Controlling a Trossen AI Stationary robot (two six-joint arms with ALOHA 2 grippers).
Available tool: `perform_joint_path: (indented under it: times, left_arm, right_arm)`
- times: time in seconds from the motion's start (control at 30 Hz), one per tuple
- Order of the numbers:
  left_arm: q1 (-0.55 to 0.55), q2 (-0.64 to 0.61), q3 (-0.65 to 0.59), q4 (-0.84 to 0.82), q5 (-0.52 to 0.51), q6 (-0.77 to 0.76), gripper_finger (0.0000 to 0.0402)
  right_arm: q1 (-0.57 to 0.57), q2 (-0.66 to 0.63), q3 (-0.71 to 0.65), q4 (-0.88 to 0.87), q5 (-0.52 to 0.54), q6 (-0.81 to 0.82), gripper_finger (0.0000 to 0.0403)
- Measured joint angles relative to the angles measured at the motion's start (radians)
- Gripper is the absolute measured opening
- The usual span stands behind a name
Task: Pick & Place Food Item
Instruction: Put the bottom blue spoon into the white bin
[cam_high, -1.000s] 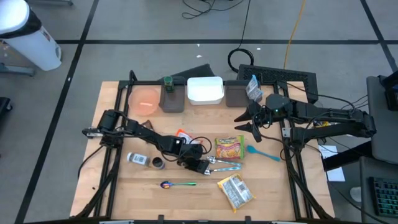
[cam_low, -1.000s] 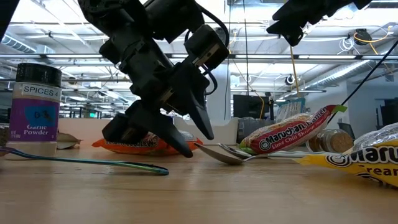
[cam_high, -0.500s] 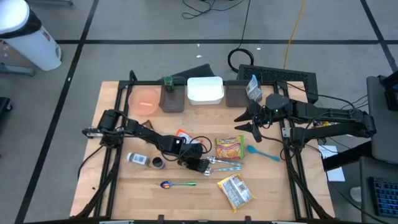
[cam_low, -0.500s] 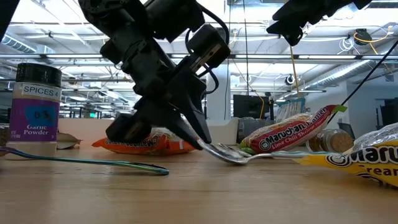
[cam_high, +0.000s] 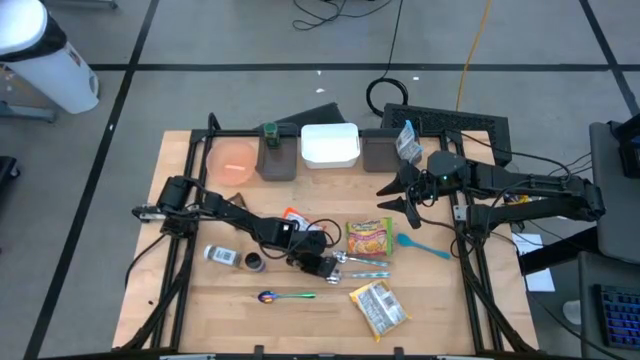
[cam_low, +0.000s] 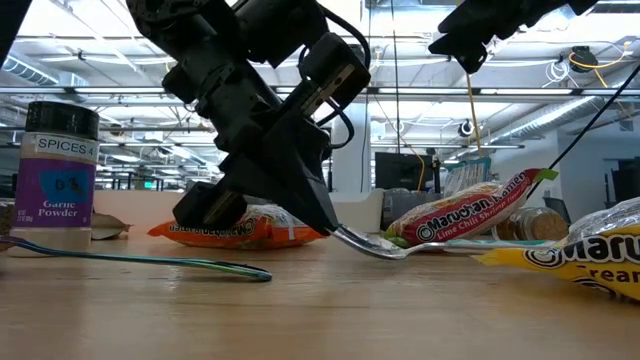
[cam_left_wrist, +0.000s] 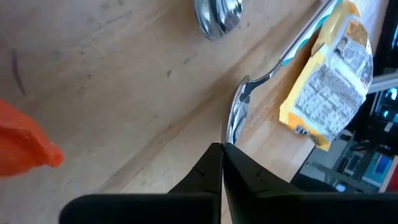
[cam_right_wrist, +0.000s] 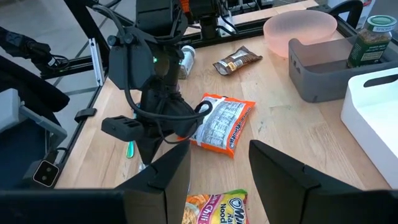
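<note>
left end effector (cam_low: 328, 224) | pinched on spoon (cam_low: 375, 245) bowl tip, apparently | on table

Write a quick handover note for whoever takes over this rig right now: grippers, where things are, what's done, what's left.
Left gripper: down at mid-table, shut on the silver spoon, whose bowl rests on the wood.
Right gripper: open, empty, raised over the table's right side.
Food: orange packet beside the left gripper; lime chili ramen and yellow ramen pack lying flat.
White bin and pink bowl at the back edge.
Done: spoon gripped only; no food item in either gripper.
Left: apparently the whole food pick and place.
</note>
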Motion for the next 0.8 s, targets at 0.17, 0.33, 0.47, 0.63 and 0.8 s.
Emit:
perform_joint_path:
  times: [0.17,0.33,0.47,0.63,0.8]
  left_arm:
    - [0.0,0.0,0.0,0.0,0.045,0.021,0.0005]
    - [0.004,-0.021,0.0,-0.001,0.048,0.043,0.0003]
    - [0.018,-0.046,0.0,-0.009,0.047,0.061,0.0003]
    - [0.042,-0.086,0.0,-0.032,0.04,0.086,0.0002]
    - [0.065,-0.124,0.0,-0.052,0.04,0.108,0.0001]
  right_arm:
    - [0.0,0.0,0.0,0.0,0.0,0.001,0.0155]
    - [0.0,0.0,0.0,0.0,0.0,0.002,0.0155]
    - [0.0,0.0,0.0,0.0,0.0,0.003,0.0155]
    - [0.0,0.0,0.0,0.001,0.0,0.003,0.0155]
    - [0.0,0.001,0.0,0.001,0.0,0.001,0.0155]
